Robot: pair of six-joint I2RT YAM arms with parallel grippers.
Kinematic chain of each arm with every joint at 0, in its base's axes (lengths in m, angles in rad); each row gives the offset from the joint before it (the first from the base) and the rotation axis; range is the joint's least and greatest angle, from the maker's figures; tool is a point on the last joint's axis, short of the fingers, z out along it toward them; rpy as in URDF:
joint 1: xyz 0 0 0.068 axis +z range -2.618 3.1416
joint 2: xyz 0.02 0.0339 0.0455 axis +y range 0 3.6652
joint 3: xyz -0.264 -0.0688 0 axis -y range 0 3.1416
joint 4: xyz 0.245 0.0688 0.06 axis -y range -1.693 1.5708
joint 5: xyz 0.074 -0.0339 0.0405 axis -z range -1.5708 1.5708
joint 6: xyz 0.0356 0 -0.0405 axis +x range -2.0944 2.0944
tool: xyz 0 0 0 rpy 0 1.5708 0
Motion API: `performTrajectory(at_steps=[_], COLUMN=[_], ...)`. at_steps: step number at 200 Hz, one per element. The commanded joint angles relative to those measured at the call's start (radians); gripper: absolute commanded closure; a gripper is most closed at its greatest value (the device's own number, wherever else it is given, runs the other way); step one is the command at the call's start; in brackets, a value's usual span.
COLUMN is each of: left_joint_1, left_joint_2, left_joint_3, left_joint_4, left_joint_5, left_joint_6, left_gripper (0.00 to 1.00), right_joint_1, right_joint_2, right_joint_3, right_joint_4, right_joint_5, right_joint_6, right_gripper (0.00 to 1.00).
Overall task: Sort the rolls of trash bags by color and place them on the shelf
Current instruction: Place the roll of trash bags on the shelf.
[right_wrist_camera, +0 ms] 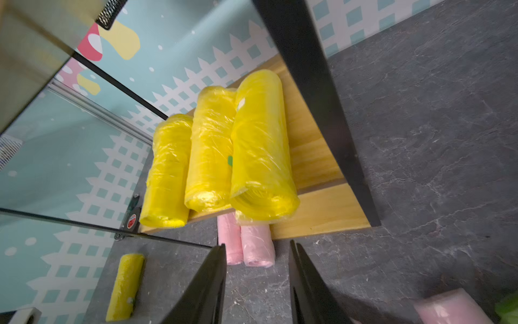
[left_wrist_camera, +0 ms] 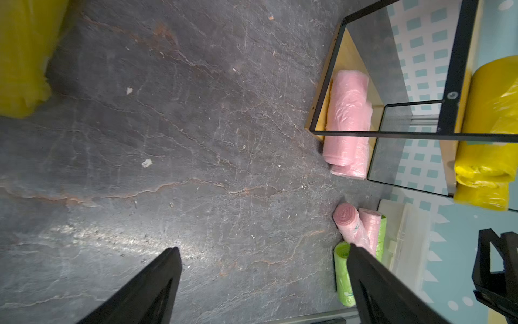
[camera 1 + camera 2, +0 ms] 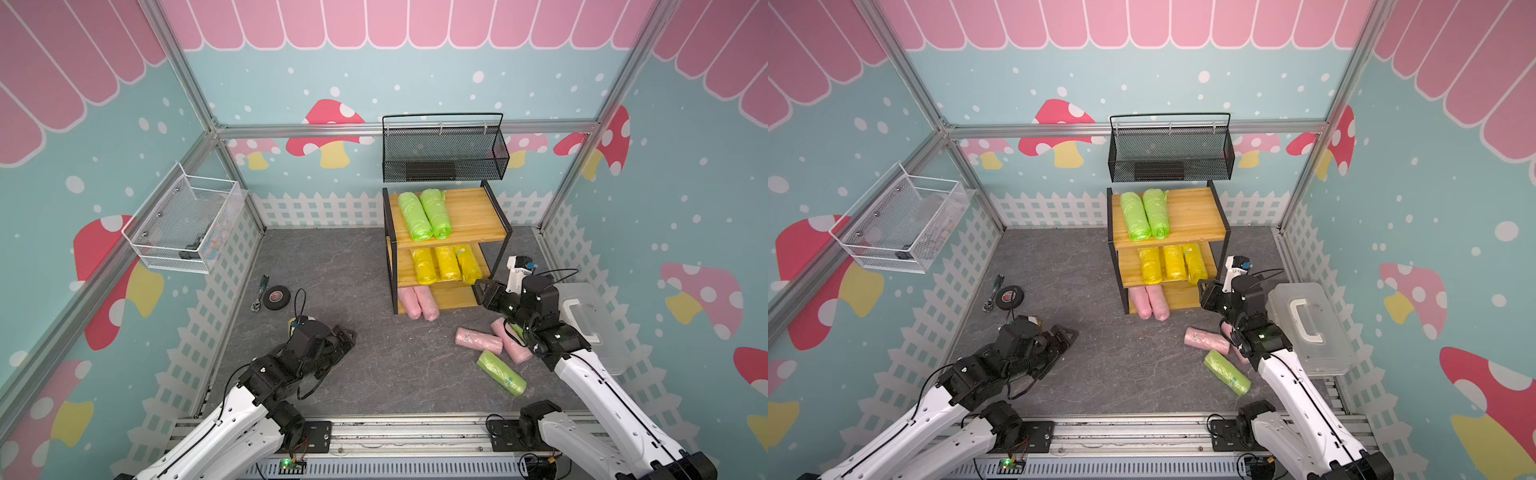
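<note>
Nothing is legible: the red label on the tape roll (image 3: 275,297) and the green sticker on a yellow roll (image 1: 260,146) are too blurred.

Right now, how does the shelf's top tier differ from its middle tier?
The top tier holds two lime green rolls; the middle tier holds three yellow rolls. The top tier has much of its board bare; the yellow rolls fill most of the middle tier. Both hold one colour only, rolls lying side by side, front to back.

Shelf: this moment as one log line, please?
top: two green rolls | middle: three yellow rolls | bottom: two pink rolls | floor: loose rolls | jaws: left open, right closing, both empty
</note>
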Motion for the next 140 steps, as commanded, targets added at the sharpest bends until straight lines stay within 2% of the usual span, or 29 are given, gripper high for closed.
performTrajectory(at_steps=[1,78,140], left_joint_1=[0.020,0.190,0.323], left_joint_2=[-0.008,-0.017,-0.013], left_joint_3=[0.022,0.016,0.015], left_joint_4=[-0.044,-0.088,-0.123], left_joint_5=[0.011,0.110,0.157], left_joint_6=[0.057,0.157,0.223], left_gripper=[0.05,0.05,0.04], right_joint_1=[-0.006,-0.044,-0.068], right_joint_2=[0.001,0.137,0.207], right_joint_3=[-0.043,-0.107,-0.074], right_joint_4=[0.045,0.306,0.385], right_joint_5=[-0.017,-0.065,-0.077], right_joint_6=[0.045,0.231,0.278], right_gripper=[0.68,0.78,0.79])
